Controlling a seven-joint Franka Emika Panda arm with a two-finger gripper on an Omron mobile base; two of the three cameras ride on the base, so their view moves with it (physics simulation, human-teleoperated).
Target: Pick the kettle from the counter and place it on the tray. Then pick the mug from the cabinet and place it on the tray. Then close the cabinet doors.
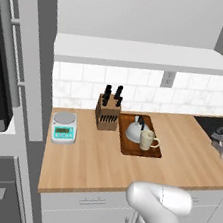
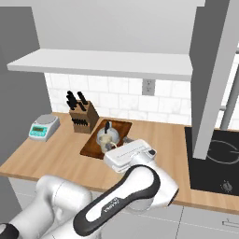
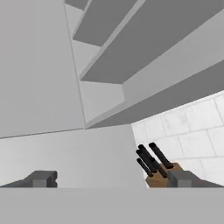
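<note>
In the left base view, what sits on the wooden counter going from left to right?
Kitchen scale → knife block → tray, carrying the kettle and then the mug.

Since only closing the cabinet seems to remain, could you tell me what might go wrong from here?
1. The end effector is open, aimed up at the cabinet; its approach to a door panel might glance off instead of pushing squarely.
2. The arm's elbow hangs over the counter close to the tray; a wide swing could knock the mug or kettle.
3. The knife block stands beside the tray, also within a low sweep.
</note>
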